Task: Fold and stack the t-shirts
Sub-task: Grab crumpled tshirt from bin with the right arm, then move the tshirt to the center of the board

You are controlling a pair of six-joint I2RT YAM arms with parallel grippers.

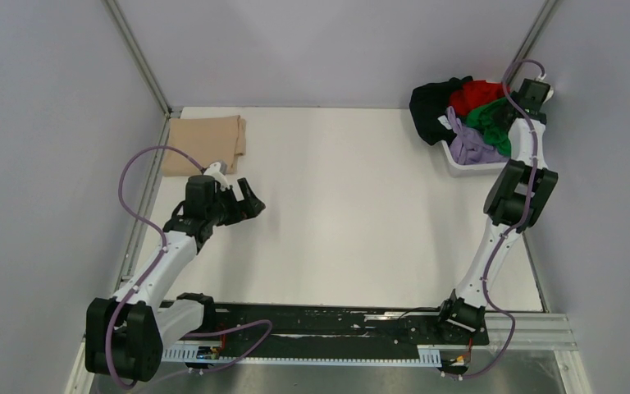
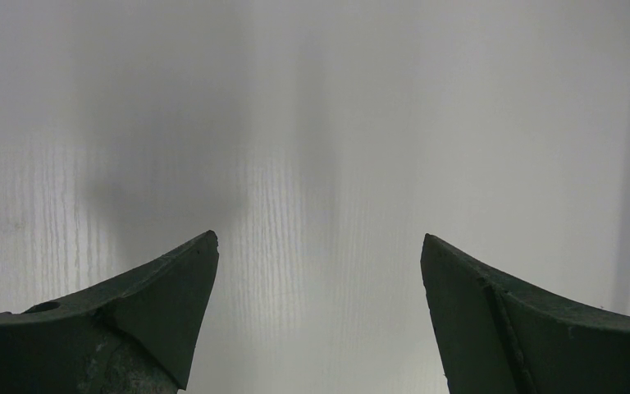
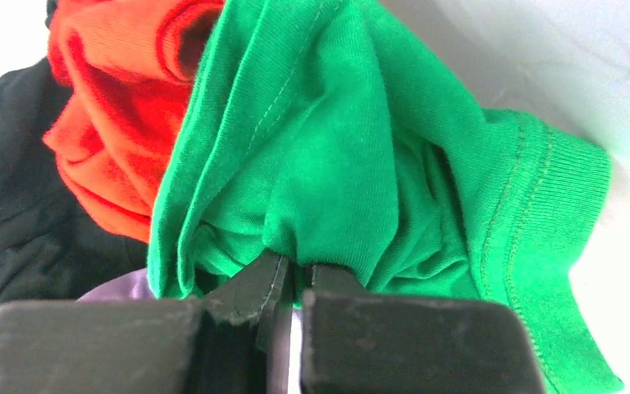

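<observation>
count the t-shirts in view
5. The tan t-shirt lies folded far left on the table; the black t-shirt, red t-shirt, green t-shirt and lavender t-shirt are heaped in the white basket far right. Others may be buried.

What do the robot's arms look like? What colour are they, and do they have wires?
The left arm and the right arm match: smooth white tubes joined by chunky black joints. A purple cable loops loosely along each one. Each arm ends in two dark fingers. Seen close up on the left arm, they look like pointed wedges.
</observation>
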